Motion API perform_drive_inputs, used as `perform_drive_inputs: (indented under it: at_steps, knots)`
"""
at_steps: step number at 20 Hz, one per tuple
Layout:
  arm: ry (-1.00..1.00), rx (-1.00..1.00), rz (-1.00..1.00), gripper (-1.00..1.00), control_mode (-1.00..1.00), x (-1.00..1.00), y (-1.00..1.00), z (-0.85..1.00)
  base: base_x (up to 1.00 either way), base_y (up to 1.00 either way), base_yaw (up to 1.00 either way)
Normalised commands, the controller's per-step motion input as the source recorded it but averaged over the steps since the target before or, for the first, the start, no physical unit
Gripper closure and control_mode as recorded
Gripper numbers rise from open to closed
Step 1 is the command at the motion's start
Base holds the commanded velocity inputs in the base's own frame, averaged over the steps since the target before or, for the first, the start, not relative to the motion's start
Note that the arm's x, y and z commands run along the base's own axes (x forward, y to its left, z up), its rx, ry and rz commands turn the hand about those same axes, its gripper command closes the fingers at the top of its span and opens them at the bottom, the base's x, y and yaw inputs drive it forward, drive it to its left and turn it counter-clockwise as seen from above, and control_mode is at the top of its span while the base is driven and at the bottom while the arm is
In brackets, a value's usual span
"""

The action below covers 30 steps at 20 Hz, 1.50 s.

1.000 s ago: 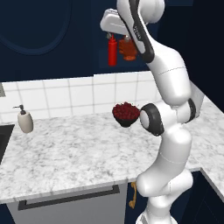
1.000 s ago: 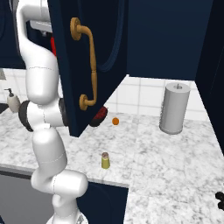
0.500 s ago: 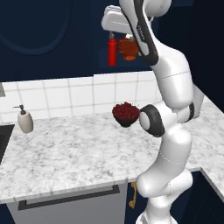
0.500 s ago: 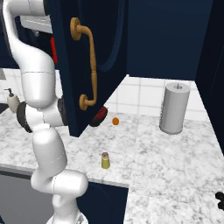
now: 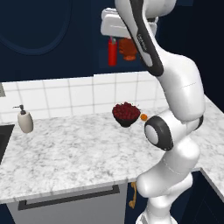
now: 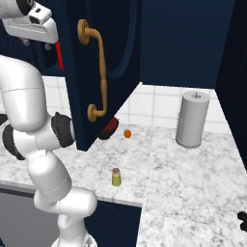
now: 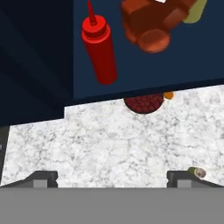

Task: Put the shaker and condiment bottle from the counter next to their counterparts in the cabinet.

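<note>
The condiment bottle (image 7: 99,49) stands on the cabinet shelf (image 7: 144,70) ahead of the claw (image 7: 117,177), just beside the brown bottle (image 7: 151,26), with the pale counterpart shaker (image 7: 196,11) beyond that. The claw hangs released, its jaws spread wide with nothing between them — so the bottle's half of the job looks finished.

What remains, as I judge it, is the shaker (image 6: 116,177): it stands upright far below the claw, near the front edge of the counter (image 6: 193,178), well apart from everything else. The next move calls for backing out of the cabinet and dropping down to it.

The open cabinet door (image 6: 103,72) hangs close beside the arm — that's the edge to mind. Under the claw a bowl of red fruit (image 5: 126,113) and a small orange (image 5: 143,117) sit by the backsplash; around the shaker the stone is bare.
</note>
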Motion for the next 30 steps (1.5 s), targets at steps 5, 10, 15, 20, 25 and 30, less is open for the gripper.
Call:
perform_drive_inputs:
  at_steps: [5,10,15,20,25,30]
  knots:
    - [-0.06,0.00,-0.06,-1.00,-1.00,-0.73,-0.01,-0.55,0.00,0.00,0.00]
    - [-0.21,0.00,-0.05,-1.00,-1.00,-1.00,-0.16,-0.87,0.00,0.00,0.00]
    - [-0.25,0.00,-0.05,-1.00,-1.00,-1.00,-0.27,-0.89,0.00,0.00,0.00]
    - [-0.16,0.05,-0.06,-1.00,-1.00,-0.90,-0.29,-0.69,0.00,0.00,0.00]
    - [0.01,0.00,0.00,-1.00,-1.00,0.06,-0.15,-0.06,0.00,0.00,0.00]
    - [0.00,0.03,0.01,-1.00,-1.00,0.44,-0.77,0.00,0.00,0.00,0.00]
